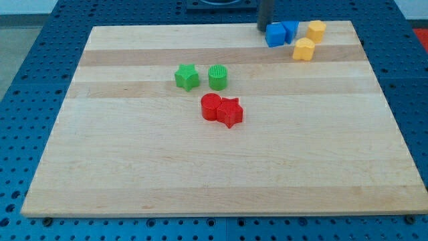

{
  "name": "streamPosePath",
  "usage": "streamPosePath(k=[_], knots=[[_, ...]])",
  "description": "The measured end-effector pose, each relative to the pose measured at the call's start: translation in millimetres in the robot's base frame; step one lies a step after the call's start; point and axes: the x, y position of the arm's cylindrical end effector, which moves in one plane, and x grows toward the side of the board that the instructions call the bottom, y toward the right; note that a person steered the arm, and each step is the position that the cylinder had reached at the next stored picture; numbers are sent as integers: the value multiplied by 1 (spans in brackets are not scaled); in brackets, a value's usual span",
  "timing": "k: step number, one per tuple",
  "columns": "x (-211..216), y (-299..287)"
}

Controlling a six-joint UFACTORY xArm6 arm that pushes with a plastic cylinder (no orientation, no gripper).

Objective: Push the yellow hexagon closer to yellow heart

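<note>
Camera view gives you the wooden tabletop (221,167) whole, but my tip's rod is cut off by the view's top edge. My tip (264,29) sits at the tabletop's 1 o'clock edge, touching or just beside the nearer of two blue blocks (275,35), at its 10 o'clock; their shapes are hard to make out. No pincer is fitted, so there is no pincer state to tell. The two yellow blocks lie near each other: one (315,30) at 1 o'clock of the other (303,49). You cannot tell hexagon from heart. Mid-tabletop sit a green star (187,77), a green cylinder (218,77) and two touching red blocks (222,109).
</note>
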Motion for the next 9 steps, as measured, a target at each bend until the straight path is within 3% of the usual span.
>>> streamPosePath(k=[1,2,5,9], knots=[[0,26],[-1,99],[0,104],[55,72]])
